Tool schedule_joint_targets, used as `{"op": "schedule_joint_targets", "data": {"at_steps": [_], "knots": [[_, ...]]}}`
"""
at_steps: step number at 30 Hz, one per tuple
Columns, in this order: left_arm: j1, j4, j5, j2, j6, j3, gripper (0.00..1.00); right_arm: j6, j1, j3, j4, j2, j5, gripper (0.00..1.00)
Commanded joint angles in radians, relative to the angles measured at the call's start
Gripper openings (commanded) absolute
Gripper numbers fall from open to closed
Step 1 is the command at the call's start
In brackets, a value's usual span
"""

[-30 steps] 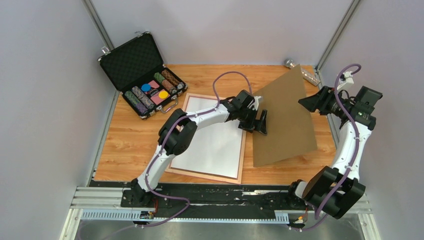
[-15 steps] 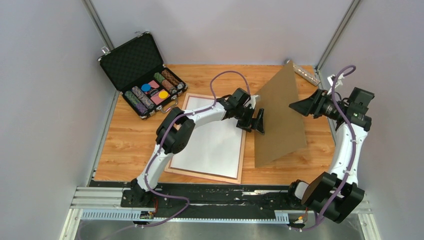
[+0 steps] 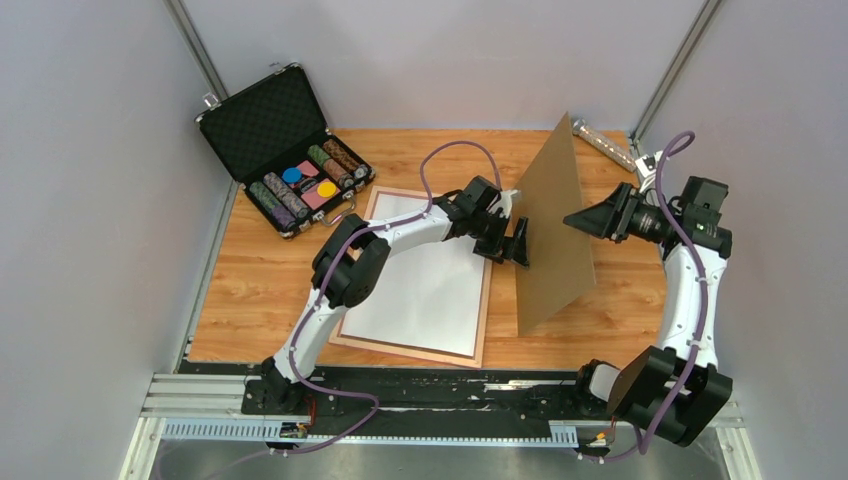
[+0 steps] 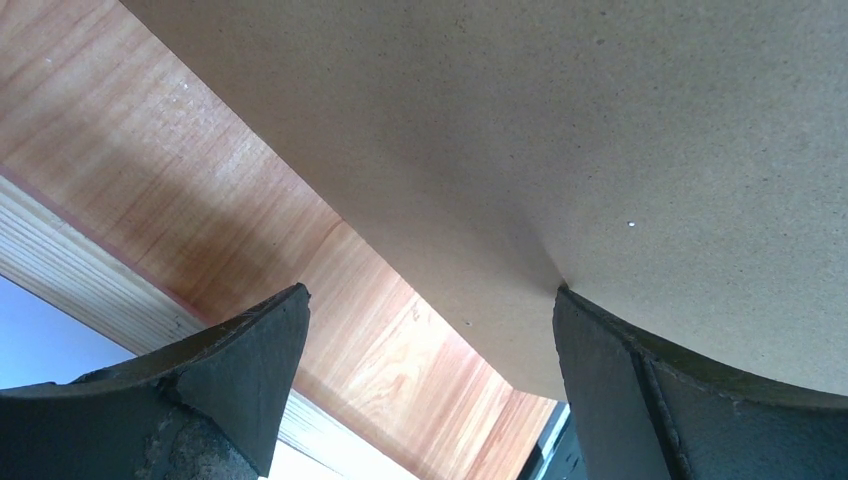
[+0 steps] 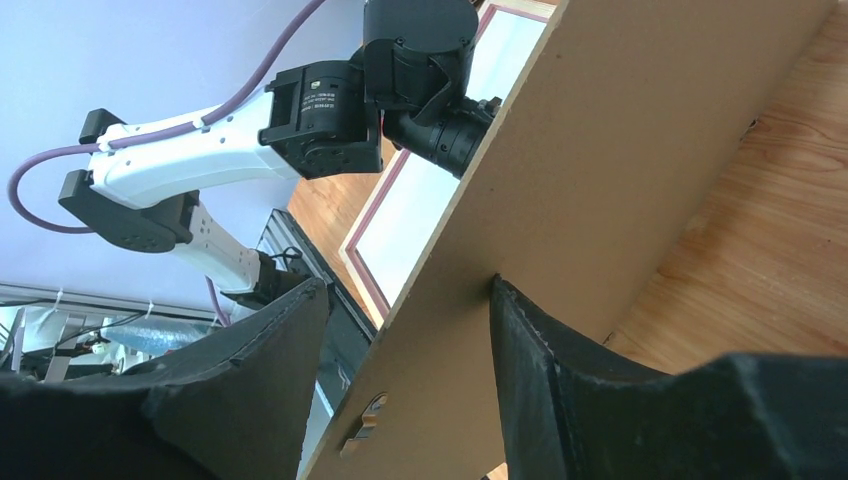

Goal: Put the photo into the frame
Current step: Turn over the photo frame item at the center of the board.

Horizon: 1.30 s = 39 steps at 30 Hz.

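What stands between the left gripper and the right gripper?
The brown backing board, tilted up on its edge, stands between the left gripper and the right gripper; the top view shows it.

Wooden table (image 3: pixel 260 280): frame (image 3: pixel 484 330), case (image 3: pixel 285 150)

Wood-grain table (image 3: pixel 270 280), plain grey walls (image 3: pixel 440 60).

R gripper (image 3: pixel 578 221) swung in leftward | we tipped backing board (image 3: pixel 553 235) steeper, nearly on edge | L arm barely shifted
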Motion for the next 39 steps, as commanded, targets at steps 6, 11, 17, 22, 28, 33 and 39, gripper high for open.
{"op": "schedule_joint_targets", "data": {"at_steps": [6, 11, 17, 22, 28, 33, 39], "knots": [[0.028, -0.076, -0.074, -0.062, 0.088, 0.05, 1.0, 0.039, 0.019, 0.104, -0.014, 0.006, 0.009, 0.6], [0.054, -0.094, -0.081, -0.098, 0.089, 0.077, 1.0, 0.039, 0.026, 0.119, -0.009, 0.02, 0.036, 0.61], [0.078, -0.095, -0.076, -0.15, 0.063, 0.104, 1.0, 0.077, 0.045, 0.119, 0.009, 0.022, 0.051, 0.61], [0.096, -0.107, -0.056, -0.183, 0.032, 0.132, 1.0, 0.084, 0.05, 0.116, 0.016, 0.018, 0.057, 0.61], [0.155, -0.082, 0.016, -0.265, -0.035, 0.094, 1.0, 0.128, 0.051, 0.078, 0.092, -0.013, 0.059, 0.61], [0.204, -0.089, 0.07, -0.326, -0.048, 0.077, 1.0, 0.123, 0.06, 0.079, 0.099, -0.006, 0.062, 0.62], [0.208, -0.144, 0.14, -0.309, -0.064, 0.173, 1.0, 0.118, 0.065, 0.087, 0.099, -0.001, 0.052, 0.62]]}}
